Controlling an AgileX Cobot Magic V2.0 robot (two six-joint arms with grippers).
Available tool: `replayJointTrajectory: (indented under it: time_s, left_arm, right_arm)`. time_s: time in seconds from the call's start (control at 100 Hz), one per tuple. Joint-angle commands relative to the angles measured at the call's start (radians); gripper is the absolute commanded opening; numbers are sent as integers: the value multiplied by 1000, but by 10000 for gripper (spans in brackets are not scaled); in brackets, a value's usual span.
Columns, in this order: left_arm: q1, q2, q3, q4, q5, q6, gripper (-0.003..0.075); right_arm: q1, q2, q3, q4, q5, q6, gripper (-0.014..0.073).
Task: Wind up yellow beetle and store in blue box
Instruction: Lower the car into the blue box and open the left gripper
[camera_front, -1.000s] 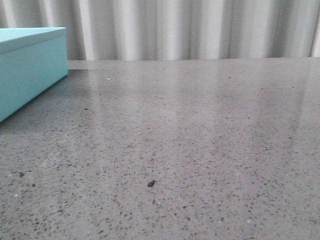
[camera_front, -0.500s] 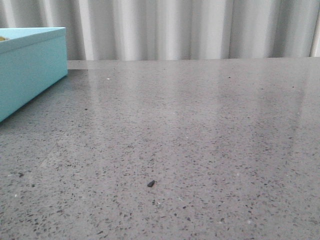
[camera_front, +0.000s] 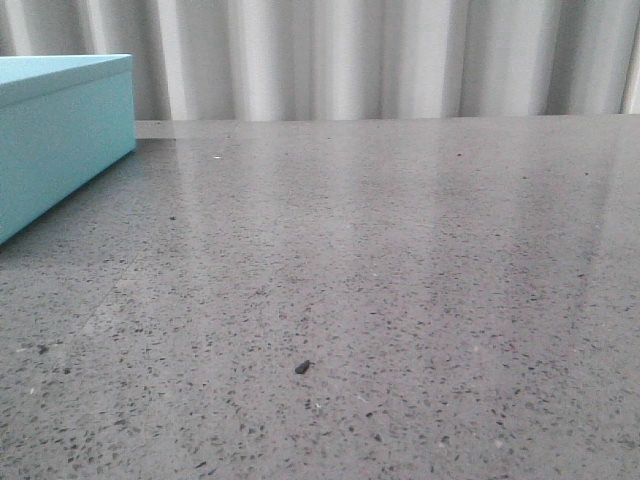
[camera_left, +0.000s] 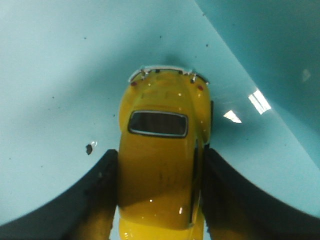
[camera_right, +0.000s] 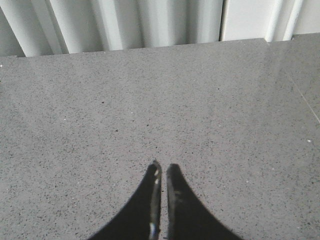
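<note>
Clamped between the left gripper's dark fingers, the yellow beetle sits inside the blue box, its long axis running away from the wrist and chrome bumper leading towards a wall, while the right gripper hangs pinched together over the bare grey table.

My left gripper has two broad black fingers with curved outer edges and a dull, slightly scuffed surface. My right gripper has the same black fingers, tapering to narrow tips, with a small pale glint along one inner edge.
</note>
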Motion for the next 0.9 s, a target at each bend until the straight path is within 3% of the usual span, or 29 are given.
replayJointTrajectory:
  time_s: [0.0,0.11,0.5,0.62,0.77,0.89]
  left_arm:
    - [5,-47,-26,-16,-35,-19,304]
    - [7,-47,-26,-16,-35,-31,357]
    - [7,-96,-26,-18,-29,-60,351]
    - [15,-161,-28,-21,-42,-83,251]
    - [47,-274,-28,-126,-74,-86,-15]
    - [68,-360,-28,-214,-114,-85,-21]
  right_arm:
    - [-6,7,-23,-41,-99,-2,-41]
    - [-6,7,-23,-74,-126,-2,-41]
    - [-6,7,-22,-74,-142,-2,-41]
    - [-6,7,-13,-74,-140,-2,-41]
    - [-6,-13,29,-74,-170,-2,-41]
    - [-6,-52,72,-74,-185,-2,-41]
